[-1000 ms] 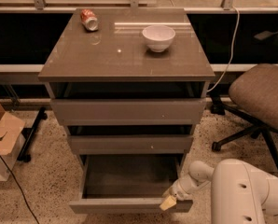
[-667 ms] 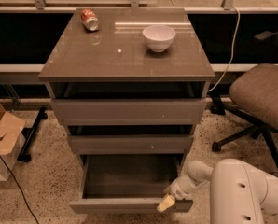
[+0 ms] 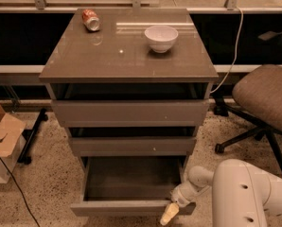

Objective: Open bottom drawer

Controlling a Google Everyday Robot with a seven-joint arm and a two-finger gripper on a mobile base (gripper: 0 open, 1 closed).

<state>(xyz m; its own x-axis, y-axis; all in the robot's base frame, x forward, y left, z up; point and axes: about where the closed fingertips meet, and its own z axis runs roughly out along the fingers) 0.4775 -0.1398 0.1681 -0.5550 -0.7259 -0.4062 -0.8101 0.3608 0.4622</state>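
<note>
Bottom drawer (image 3: 127, 208): lowest of three in the cabinet (image 3: 127, 60), pulled well out. Its shallow box is open to view, and its front stands forward of the two fronts above.

Gripper (image 3: 169, 213): at the right end of that drawer front, tip overlapping the front's lower edge. Cannot tell whether it is open, closed or gripping; contact with the front looks likely but is not certain.

Change over the last second: the gripper tip has slid slightly lower and a little leftward along the front. The drawer's extension looks about the same, with no further pull evident.

Judgement: the opening is essentially done, so this small shift reads as the end of the pull or the start of letting go.

Middle drawer (image 3: 131, 145) and top drawer (image 3: 131, 112): each only slightly ajar, as before.

On the cabinet top: white bowl (image 3: 161, 37) at rear right, tipped can (image 3: 90, 19) at rear left, neither moved.

Right of the cabinet: office chair (image 3: 268, 96).
</note>
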